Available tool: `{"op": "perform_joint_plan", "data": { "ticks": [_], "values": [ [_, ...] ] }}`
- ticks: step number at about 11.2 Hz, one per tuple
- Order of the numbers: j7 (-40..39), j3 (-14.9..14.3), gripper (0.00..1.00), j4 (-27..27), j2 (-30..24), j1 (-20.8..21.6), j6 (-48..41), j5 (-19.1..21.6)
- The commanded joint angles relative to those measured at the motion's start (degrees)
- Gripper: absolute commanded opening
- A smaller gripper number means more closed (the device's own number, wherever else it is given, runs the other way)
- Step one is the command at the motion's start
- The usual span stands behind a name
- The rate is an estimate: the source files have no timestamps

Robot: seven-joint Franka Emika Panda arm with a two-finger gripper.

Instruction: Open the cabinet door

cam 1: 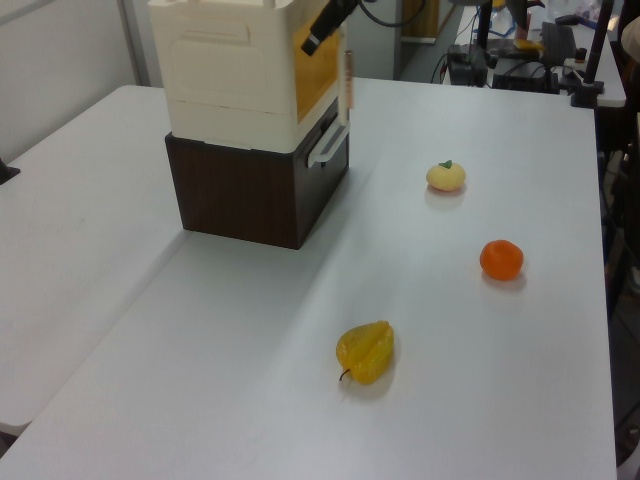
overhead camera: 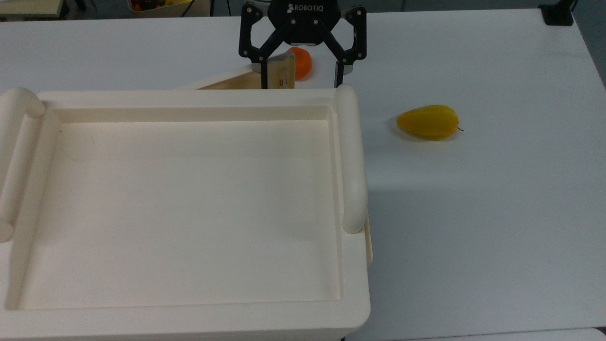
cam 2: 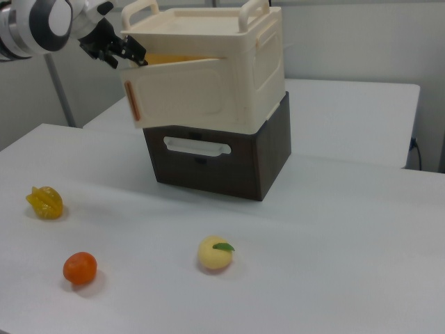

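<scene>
While the cabinet door point(overhead camera: 279, 71) swings partway out, your gripper point(overhead camera: 299, 72) straddles its free edge with fingers spread, clamping nothing.

Top view: one finger sits behind the door's edge, likely to hook it outward; the panel angles off the cabinet point(overhead camera: 180, 208) toward the orange fruit point(overhead camera: 302, 61).
Left view: the door point(cam 1: 347, 85) stands edge-on, long axis upright.
Right view: the door point(cam 2: 181, 94) hangs ajar, hinged at the right view's right, its free edge pointing toward the gripper point(cam 2: 125, 52).

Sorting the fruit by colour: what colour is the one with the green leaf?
Pale yellow fruit, clearest in the right view.
</scene>
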Motion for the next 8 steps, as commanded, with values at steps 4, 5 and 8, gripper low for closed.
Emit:
{"op": "perform_joint_plan", "data": {
  "ticks": [4,5,8],
  "values": [
    [-4.1,-1.3,1.00,-0.8,-7.8,0.0,-22.9,0.8],
    [-5.9,-1.3,1.00,-0.8,-8.2,-0.7,-27.3,0.9],
    [-6.2,-1.2,1.00,-3.1,-9.8,-2.6,-34.9,1.0]
  ]
}}
